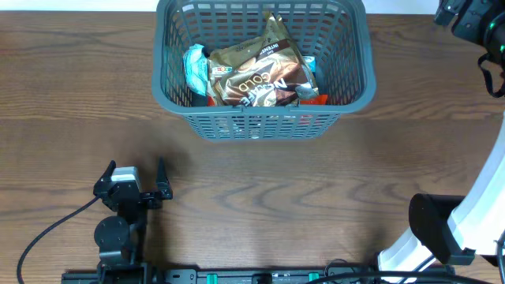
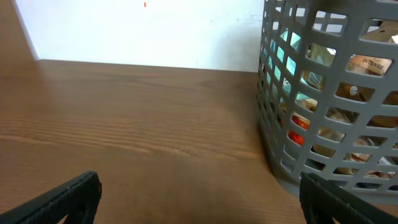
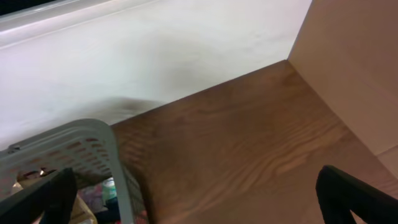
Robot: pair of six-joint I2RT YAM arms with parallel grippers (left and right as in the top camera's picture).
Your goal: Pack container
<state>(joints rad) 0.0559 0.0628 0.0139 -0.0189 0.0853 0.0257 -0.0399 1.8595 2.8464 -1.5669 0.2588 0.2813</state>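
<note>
The dark grey lattice container (image 1: 260, 118) stands at the table's far middle. It holds a brown coffee packet (image 1: 260, 71), a teal packet (image 1: 195, 69) and red packets low at the front. My left gripper (image 1: 136, 172) is open and empty at the near left, well short of the container. In the left wrist view its fingers (image 2: 199, 196) spread wide over bare wood, with the container (image 2: 329, 99) to the right. My right gripper (image 1: 472, 20) is at the far right corner. In the right wrist view it (image 3: 199, 193) is open and empty, beside the container's corner (image 3: 93, 143).
The brown wooden table (image 1: 276, 197) reaches a white wall (image 2: 149, 31) at the back. A wooden side panel (image 3: 354, 68) stands to the right in the right wrist view. The right arm's base (image 1: 442, 233) is at the near right, and a black cable (image 1: 47, 233) runs at the near left.
</note>
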